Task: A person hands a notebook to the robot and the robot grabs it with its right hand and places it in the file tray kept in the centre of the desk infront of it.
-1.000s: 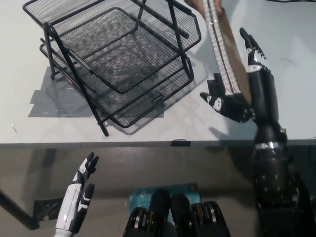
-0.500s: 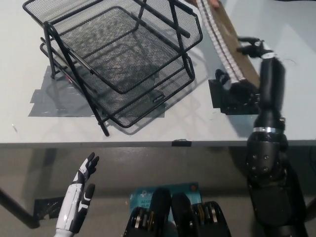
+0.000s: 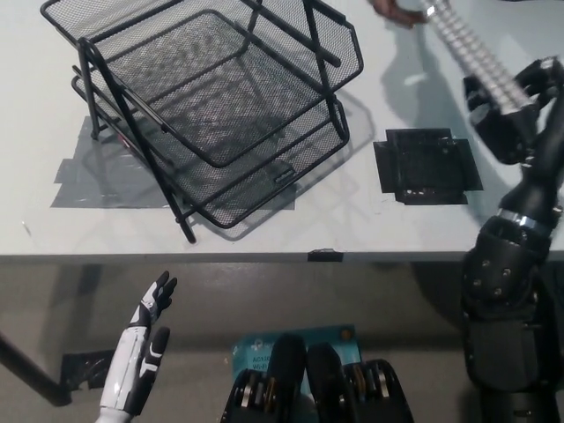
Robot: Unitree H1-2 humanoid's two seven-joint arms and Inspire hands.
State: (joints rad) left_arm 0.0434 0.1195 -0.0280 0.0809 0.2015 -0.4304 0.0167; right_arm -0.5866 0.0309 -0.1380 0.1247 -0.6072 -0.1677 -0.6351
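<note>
The notebook (image 3: 465, 46), seen edge-on with its white spiral binding up, hangs tilted above the desk at the upper right. A person's hand (image 3: 397, 11) holds its far end at the top edge of the picture. My black right hand (image 3: 511, 107) is at the far right with its fingers closed around the notebook's near end. The black mesh file tray (image 3: 291, 172), with stacked tiers, stands on the desk to the left of centre, well apart from the notebook. My white left hand (image 3: 145, 339) rests open below the desk's front edge at the lower left.
A flat black square pad (image 3: 427, 166) lies on the desk between the tray and my right hand. Grey tape (image 3: 92, 181) is stuck to the desk under the tray's left side. The desk's front edge (image 3: 264, 256) runs across the middle.
My right hand has moved right and up and closed on the notebook's near end. The notebook has swung to the right, uncovering the black pad. The left hand has not moved.
</note>
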